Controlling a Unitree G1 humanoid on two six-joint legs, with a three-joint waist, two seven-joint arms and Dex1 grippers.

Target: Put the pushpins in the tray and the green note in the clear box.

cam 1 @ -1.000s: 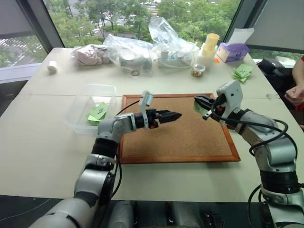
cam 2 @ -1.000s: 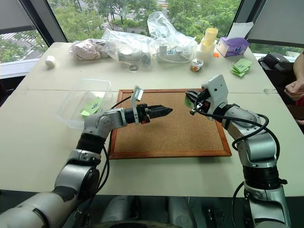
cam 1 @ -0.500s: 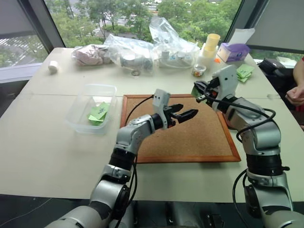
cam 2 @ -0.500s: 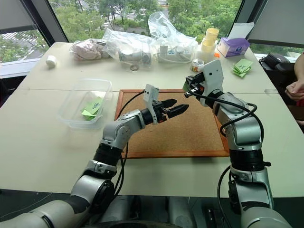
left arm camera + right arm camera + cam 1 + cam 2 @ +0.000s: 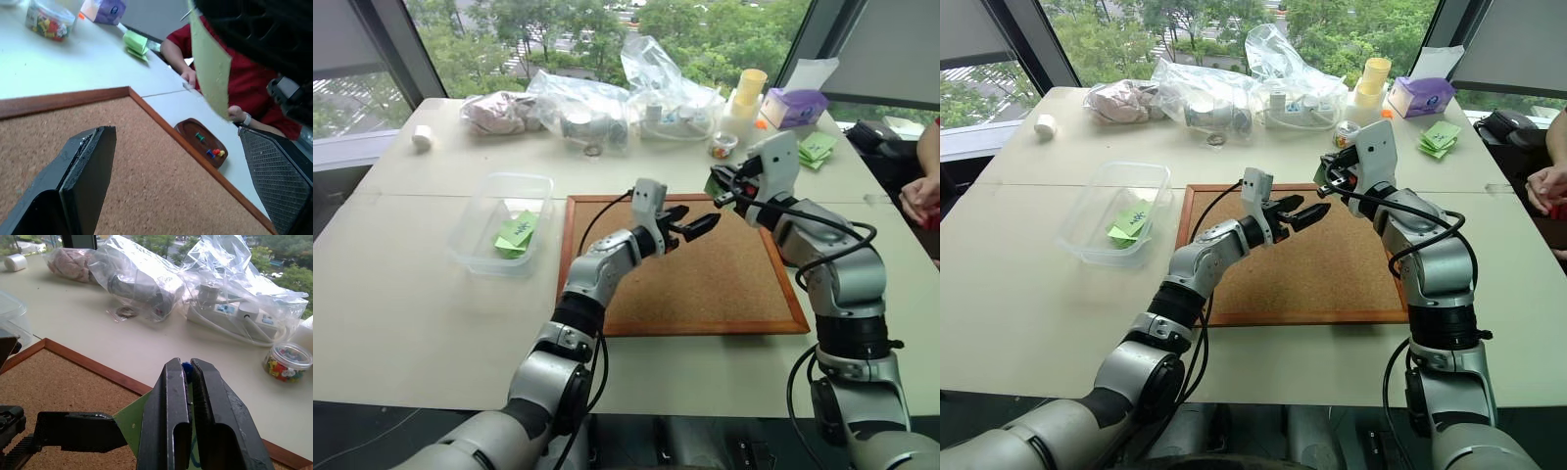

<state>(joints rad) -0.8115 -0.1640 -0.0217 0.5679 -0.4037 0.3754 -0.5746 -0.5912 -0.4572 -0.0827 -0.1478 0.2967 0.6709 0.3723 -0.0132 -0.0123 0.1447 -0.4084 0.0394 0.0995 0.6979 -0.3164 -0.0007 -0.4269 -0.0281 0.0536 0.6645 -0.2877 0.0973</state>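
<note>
Counter (image 5: 411,294) carries the whole setup; on it lies the wood-framed corkboard (image 5: 705,284), both arms raised over its far half. Clear box (image 5: 501,223) sits just left of the corkboard, with green paper already inside; marks on it too small to read. Right hand (image 5: 188,382) is clenched on the green note (image 5: 209,63), a blue pin head pinched between its fingers against the paper. Left hand (image 5: 698,223) is released, jaws wide, close beside the note's free edge and level with it. Tray (image 5: 205,143) rests on the counter just off the corkboard's right edge, holding a green, a blue, a red and a yellow pushpin (image 5: 199,137). Judgement: step in hand is separating pin from note mid-air; next move calls for the left hand to close on the note's free edge. Dark scribble on the note illegible; no brand readable.
</note>
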